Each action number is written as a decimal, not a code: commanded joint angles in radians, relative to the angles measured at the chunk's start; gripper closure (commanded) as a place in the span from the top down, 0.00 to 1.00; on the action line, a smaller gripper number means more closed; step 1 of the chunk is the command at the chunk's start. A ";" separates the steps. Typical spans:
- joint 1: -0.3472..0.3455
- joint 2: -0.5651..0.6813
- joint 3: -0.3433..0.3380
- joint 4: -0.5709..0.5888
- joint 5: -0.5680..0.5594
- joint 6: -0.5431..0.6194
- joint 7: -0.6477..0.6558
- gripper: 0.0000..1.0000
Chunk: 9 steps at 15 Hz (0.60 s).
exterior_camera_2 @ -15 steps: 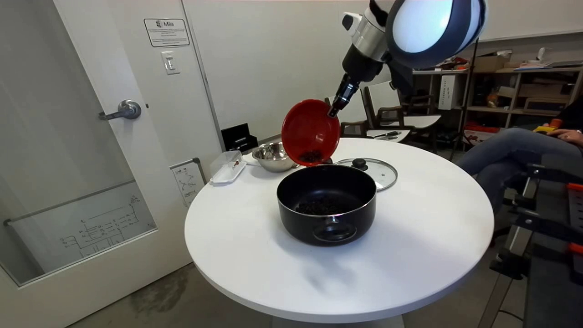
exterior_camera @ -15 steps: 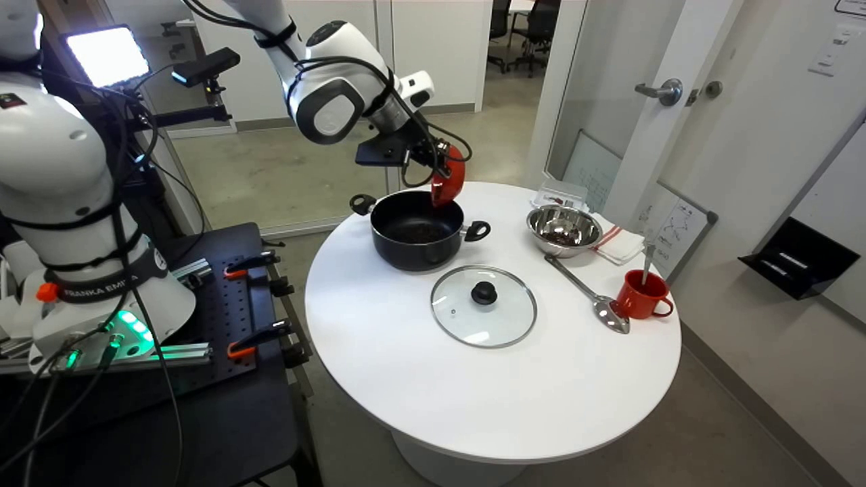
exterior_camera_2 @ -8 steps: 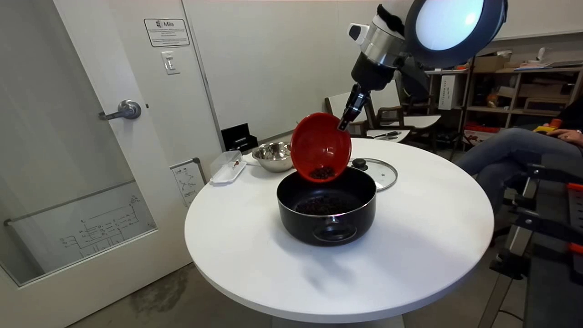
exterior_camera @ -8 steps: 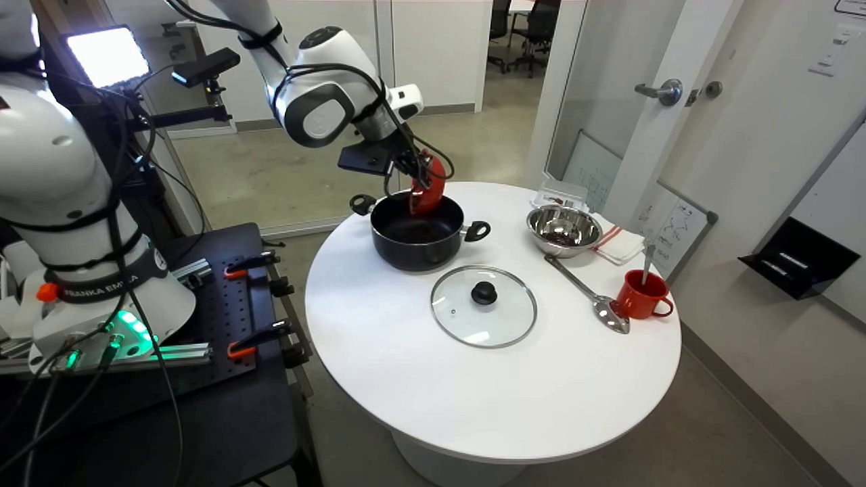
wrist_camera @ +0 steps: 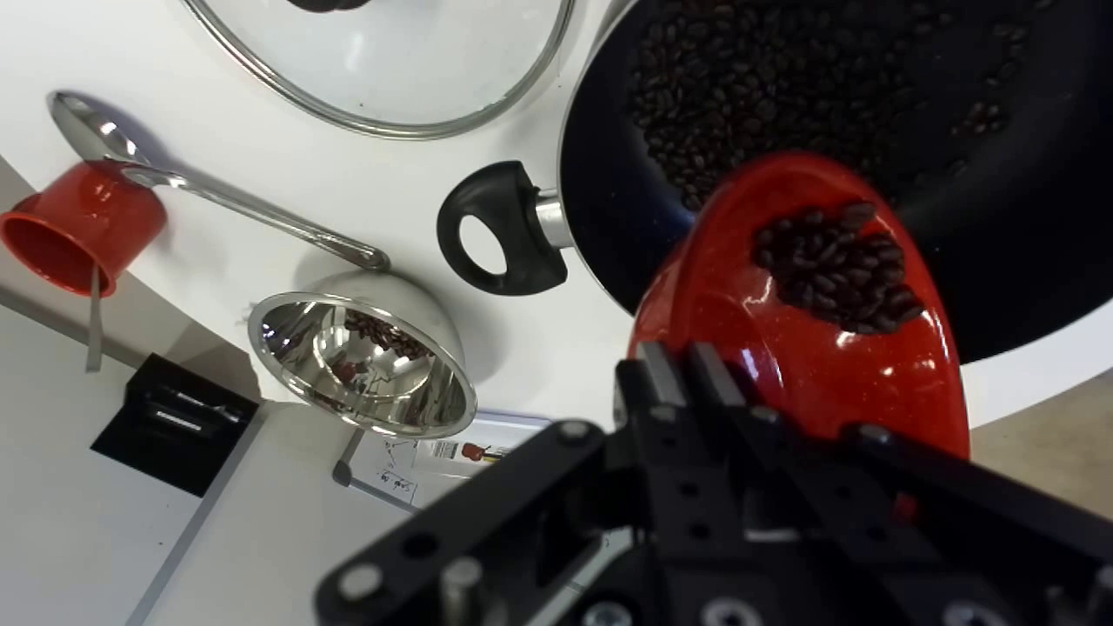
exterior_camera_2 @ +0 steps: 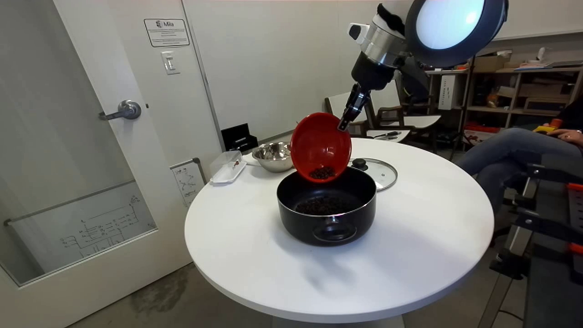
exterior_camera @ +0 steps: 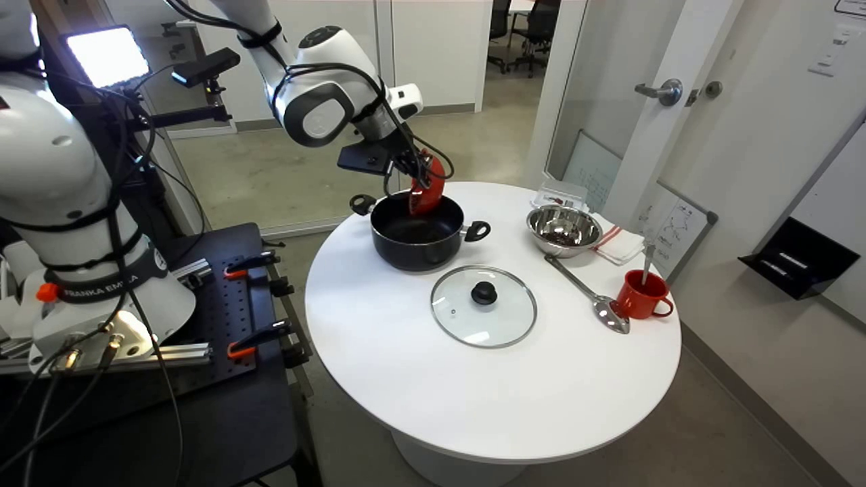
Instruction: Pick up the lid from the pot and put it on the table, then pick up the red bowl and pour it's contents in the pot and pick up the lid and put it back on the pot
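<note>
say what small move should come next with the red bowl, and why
I'd probably tip the red bowl a little further over the pot, with the claw shut on its rim. A clump of dark beans sits near the bowl's lower lip, that lip is over the pot's opening, and more beans lie in the pot, so what slides out should land there.

From afar I've got a round white table (exterior_camera: 406,392): in an exterior view, black pot (exterior_camera: 416,253) near the far-left edge, glass lid (exterior_camera: 500,321) mid-table. Clear plastic container (exterior_camera: 567,190), steel bowl (exterior_camera: 565,252) and striped cloth (exterior_camera: 620,245) crowd the far-right edge; metal spoon (exterior_camera: 595,297) lies just beside the red mug (exterior_camera: 639,297), right edge.
</note>
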 commanded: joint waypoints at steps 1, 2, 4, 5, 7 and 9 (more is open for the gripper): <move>0.000 0.000 0.000 0.000 0.000 0.000 0.000 0.07; 0.000 0.000 0.000 0.000 0.000 0.000 0.000 0.07; 0.000 0.000 0.000 0.000 0.000 0.000 0.000 0.07; 0.000 0.000 0.000 0.000 0.000 0.000 0.000 0.07; 0.000 0.000 0.000 0.000 0.000 0.000 0.000 0.07; -0.009 0.008 0.007 0.008 -0.006 0.019 0.004 0.02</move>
